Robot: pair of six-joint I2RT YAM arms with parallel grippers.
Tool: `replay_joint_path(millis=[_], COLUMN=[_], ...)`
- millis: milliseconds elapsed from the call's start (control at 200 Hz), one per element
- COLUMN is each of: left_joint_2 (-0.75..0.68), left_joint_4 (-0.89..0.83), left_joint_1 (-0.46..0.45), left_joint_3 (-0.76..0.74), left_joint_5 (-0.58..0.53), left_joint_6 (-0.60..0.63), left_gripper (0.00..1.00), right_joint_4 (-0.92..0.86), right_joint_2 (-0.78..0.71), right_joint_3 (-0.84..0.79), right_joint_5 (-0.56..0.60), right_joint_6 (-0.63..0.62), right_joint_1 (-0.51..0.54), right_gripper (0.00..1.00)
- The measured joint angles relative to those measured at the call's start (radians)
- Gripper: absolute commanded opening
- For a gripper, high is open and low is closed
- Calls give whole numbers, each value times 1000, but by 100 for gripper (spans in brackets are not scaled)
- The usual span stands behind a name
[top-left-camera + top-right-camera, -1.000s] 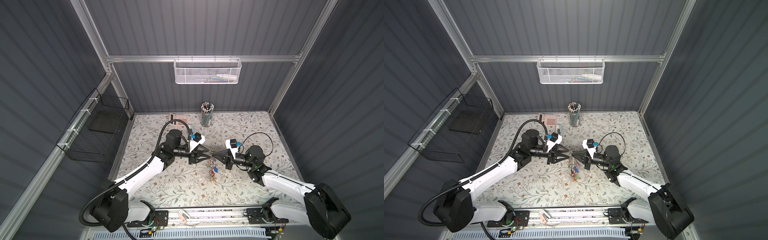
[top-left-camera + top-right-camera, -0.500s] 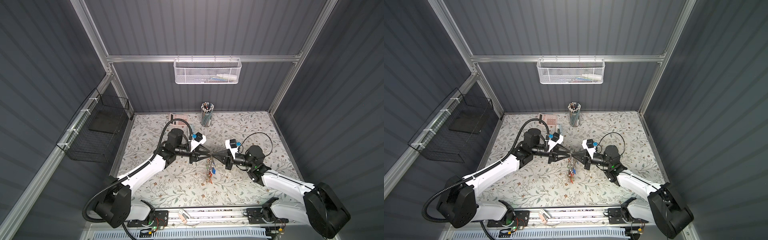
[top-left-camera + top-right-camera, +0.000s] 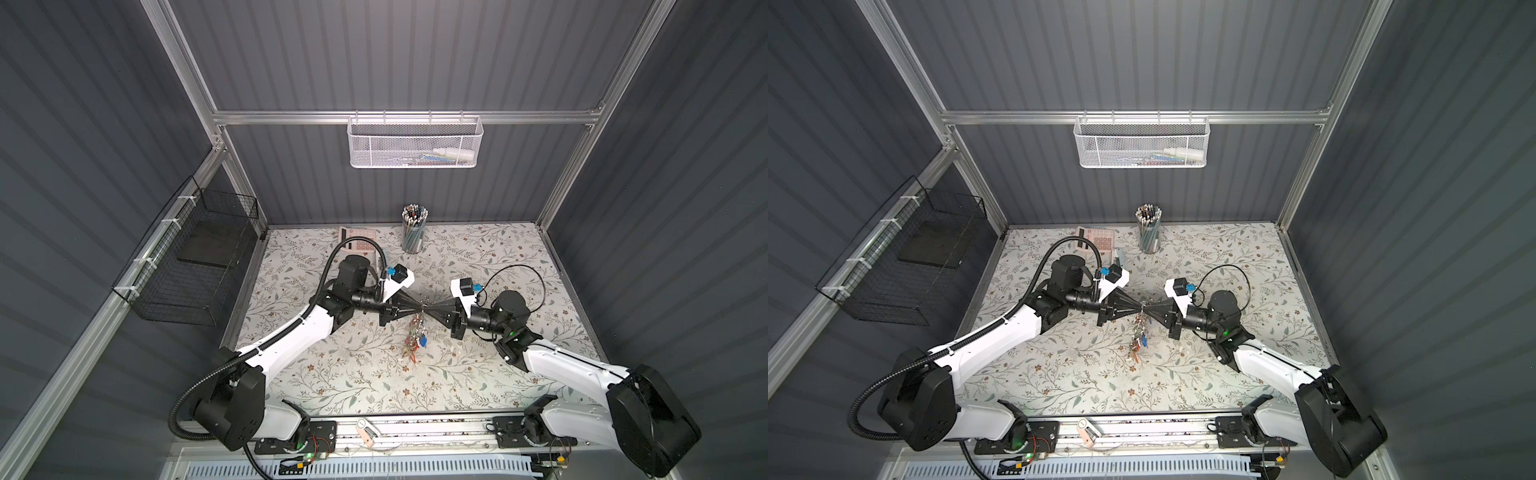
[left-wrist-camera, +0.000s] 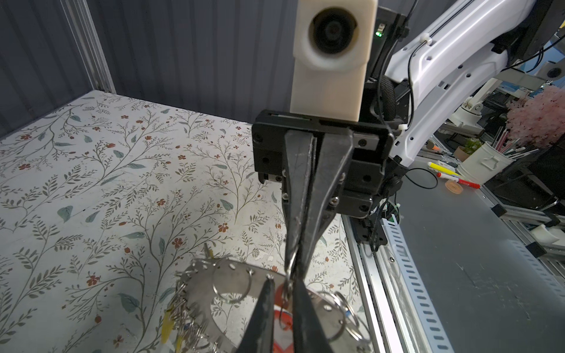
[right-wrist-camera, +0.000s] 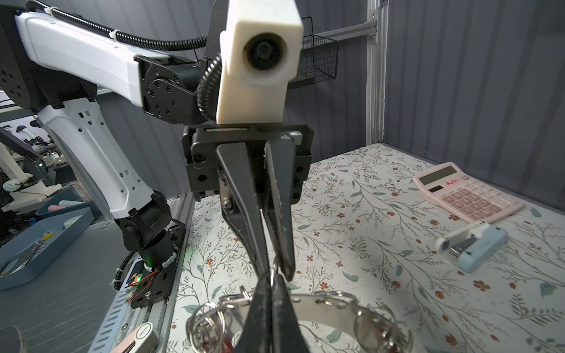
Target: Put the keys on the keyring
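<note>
Both grippers meet tip to tip above the middle of the table. My right gripper is shut on a small silver split ring at the rim of the keyring. That flat grey ring hangs below the tips with several keys on it. My left gripper faces it. Its jaws stand a narrow gap apart around the same split ring, and a red-orange tag shows between them. A yellow tag and a blue tag dangle in the bunch.
A pink calculator and a cup of pencils stand at the back of the table. A light-blue stapler lies near the calculator. A white mesh basket hangs on the back wall, a black wire basket on the left wall.
My left gripper has moved only slightly, close to the right gripper's tips, and its jaws have narrowed from wide open to a small gap. The right arm has stayed put.
</note>
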Motion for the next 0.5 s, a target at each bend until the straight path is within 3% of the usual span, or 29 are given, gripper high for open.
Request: replay_joint_path(millis=[380, 500], left_joint_2=[9, 9], left_joint_4=[-6, -6], left_joint_1=[0, 0], left_joint_3=[4, 5], left_joint_5=[8, 11], left_joint_6=[0, 3], left_gripper=[9, 0], right_joint_4=[1, 7], right_joint_2=[2, 8], right_joint_3=[0, 0], right_joint_5=[0, 0], right_joint_6=[0, 0], right_joint_1=[-2, -6], right_gripper=[0, 0])
